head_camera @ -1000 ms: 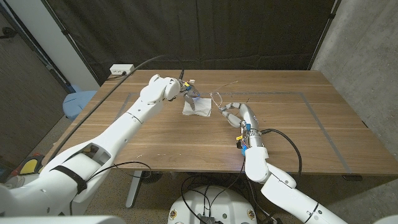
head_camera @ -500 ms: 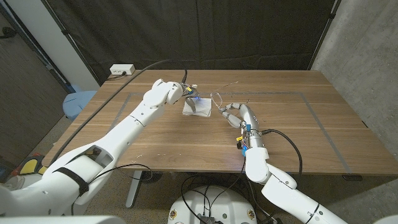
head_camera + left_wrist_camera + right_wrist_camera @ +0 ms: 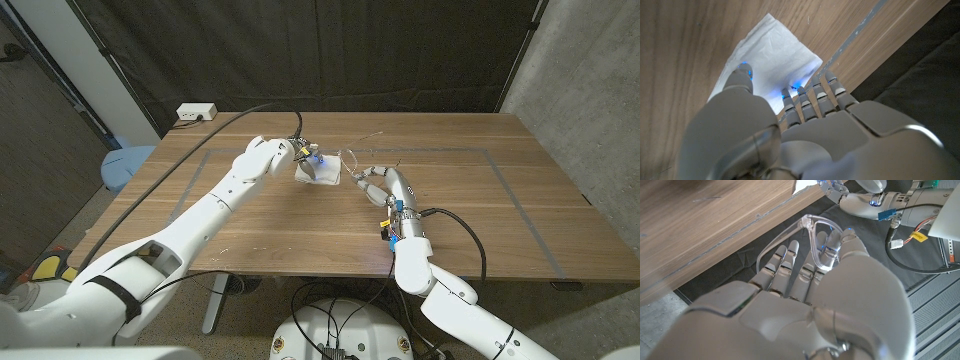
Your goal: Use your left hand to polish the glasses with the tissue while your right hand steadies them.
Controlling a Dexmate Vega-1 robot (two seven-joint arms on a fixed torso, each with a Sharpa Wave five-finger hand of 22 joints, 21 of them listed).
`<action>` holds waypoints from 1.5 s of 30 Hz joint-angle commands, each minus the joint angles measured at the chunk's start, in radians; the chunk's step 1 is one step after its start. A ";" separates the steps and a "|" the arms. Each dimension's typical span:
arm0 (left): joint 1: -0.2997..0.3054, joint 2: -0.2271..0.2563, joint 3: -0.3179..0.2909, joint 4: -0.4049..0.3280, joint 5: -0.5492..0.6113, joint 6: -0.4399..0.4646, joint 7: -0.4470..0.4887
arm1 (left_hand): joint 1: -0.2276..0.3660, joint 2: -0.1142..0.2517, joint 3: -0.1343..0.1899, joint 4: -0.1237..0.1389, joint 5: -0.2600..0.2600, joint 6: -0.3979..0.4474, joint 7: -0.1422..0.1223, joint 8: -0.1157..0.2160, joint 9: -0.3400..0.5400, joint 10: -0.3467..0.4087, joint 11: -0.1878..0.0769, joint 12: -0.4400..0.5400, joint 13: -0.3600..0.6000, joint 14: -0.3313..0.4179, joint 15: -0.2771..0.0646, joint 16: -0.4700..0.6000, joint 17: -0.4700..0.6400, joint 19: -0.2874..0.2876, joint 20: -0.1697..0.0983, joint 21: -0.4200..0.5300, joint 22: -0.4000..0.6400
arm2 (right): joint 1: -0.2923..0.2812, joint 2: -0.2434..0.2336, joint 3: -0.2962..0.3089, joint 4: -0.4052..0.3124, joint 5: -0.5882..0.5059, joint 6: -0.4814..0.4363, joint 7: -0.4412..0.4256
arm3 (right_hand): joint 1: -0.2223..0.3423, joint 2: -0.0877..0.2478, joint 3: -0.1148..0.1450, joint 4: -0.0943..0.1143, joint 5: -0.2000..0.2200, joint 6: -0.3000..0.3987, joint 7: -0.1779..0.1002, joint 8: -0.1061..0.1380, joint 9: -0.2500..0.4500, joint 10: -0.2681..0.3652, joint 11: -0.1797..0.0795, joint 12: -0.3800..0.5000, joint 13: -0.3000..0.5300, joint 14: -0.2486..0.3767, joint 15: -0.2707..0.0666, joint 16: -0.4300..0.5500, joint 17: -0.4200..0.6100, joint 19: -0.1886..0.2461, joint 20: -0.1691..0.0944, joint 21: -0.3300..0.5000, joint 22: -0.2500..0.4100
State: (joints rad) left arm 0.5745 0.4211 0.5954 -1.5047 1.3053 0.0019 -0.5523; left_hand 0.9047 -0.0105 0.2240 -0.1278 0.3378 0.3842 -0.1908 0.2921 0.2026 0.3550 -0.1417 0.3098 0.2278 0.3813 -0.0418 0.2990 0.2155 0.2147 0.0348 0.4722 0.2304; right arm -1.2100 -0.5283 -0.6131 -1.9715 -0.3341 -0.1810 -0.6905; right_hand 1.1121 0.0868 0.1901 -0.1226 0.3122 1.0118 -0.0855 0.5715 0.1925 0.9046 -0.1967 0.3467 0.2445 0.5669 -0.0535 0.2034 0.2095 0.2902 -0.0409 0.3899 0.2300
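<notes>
Head view: left robot hand [image 3: 303, 155] closes on tissue [image 3: 322, 174]; right robot hand [image 3: 368, 180] grips glasses [image 3: 352, 157].

The left robot hand [image 3: 305, 155] has lowered onto the tissue [image 3: 322, 172].

White tissue [image 3: 770, 55], blue glow on it from left hand [image 3: 790, 125] fingertips. Both hands pale grey-white; right hand [image 3: 830, 295] too. Glasses [image 3: 815, 240] clear, colourless frame. Table [image 3: 480, 210] brown wood grain, thin grey line. Black curtain [image 3: 330, 50] behind.
</notes>
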 commanded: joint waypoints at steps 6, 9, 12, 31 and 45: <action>0.071 0.018 -0.021 0.004 0.038 -0.008 0.258 | 0.158 0.084 0.057 -0.022 -0.067 0.332 0.037 0.114 -0.004 0.299 -0.041 0.143 0.055 0.329 -0.183 0.075 0.063 0.131 -0.031 0.122 0.023 | 0.001 -0.001 -0.010 -0.007 -0.020 -0.018 -0.003 | 0.012 0.023 -0.006 0.005 0.007 0.040 0.017 0.023 0.066 0.005 -0.004 0.000 0.005 0.009 -0.175 -0.004 0.000 0.000 -0.060 0.011 0.002; 0.081 0.019 -0.027 0.011 0.036 -0.010 0.304 | 0.236 0.108 0.081 -0.034 -0.097 0.449 0.058 0.159 -0.004 0.398 -0.047 0.189 0.072 0.446 -0.190 0.099 0.099 0.179 -0.041 0.180 0.033 | 0.001 0.000 -0.011 -0.007 -0.020 -0.021 -0.004 | 0.012 0.023 -0.007 0.004 0.007 0.038 0.016 0.022 0.066 0.005 -0.004 -0.001 0.005 0.008 -0.175 -0.004 0.000 -0.003 -0.062 0.011 0.002; 0.099 0.020 -0.040 0.030 0.026 -0.012 0.411 | 0.336 0.129 0.090 -0.040 -0.133 0.568 0.105 0.206 -0.002 0.521 -0.041 0.245 0.097 0.564 -0.199 0.151 0.168 0.225 -0.048 0.253 0.048 | 0.001 0.004 -0.012 -0.007 -0.021 -0.027 -0.006 | 0.012 0.024 -0.007 0.004 0.008 0.039 0.016 0.023 0.066 0.005 -0.004 -0.001 0.006 0.009 -0.175 -0.004 0.000 -0.002 -0.061 0.012 0.002; 0.182 -0.041 -0.190 0.101 -0.290 -0.172 0.951 | 0.361 0.130 0.080 -0.014 -0.150 0.629 0.151 0.211 -0.006 0.613 -0.049 0.294 0.136 0.668 -0.194 0.164 0.224 0.256 -0.060 0.345 0.066 | 0.008 0.035 -0.007 0.028 0.002 -0.011 -0.028 | 0.016 0.025 -0.010 0.003 0.010 0.039 0.017 0.024 0.065 0.008 -0.003 -0.002 0.008 0.009 -0.176 -0.004 0.000 -0.003 -0.062 0.017 0.001; 0.165 -0.098 -0.236 0.212 -0.532 -0.412 1.039 | 0.356 0.127 0.080 -0.007 -0.150 0.636 0.149 0.208 -0.007 0.621 -0.051 0.295 0.144 0.681 -0.193 0.150 0.233 0.246 -0.066 0.367 0.068 | -0.003 0.189 0.004 0.029 0.017 -0.151 -0.125 | 0.014 0.027 -0.012 0.005 0.013 0.042 0.032 0.024 0.062 0.034 -0.002 0.006 0.010 0.014 -0.172 -0.003 0.000 -0.013 -0.043 0.018 0.000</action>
State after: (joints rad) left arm 0.7431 0.3660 0.4044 -1.3685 0.9521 -0.2473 0.4119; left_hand 1.2604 0.1190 0.3025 -0.1432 0.1882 1.0079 -0.0478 0.4995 0.1950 0.9417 -0.1733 0.5996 0.3689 1.0503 -0.1750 0.4523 0.4432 0.4675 -0.0289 0.8324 0.2951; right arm -1.2076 -0.4373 -0.6167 -1.9491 -0.3308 -0.2435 -0.7511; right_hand 1.1174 0.0965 0.1817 -0.1144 0.3160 1.0118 -0.0856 0.5717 0.1927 0.9250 -0.1963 0.3467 0.2515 0.5680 -0.0523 0.1996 0.2096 0.2794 -0.0410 0.4015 0.2276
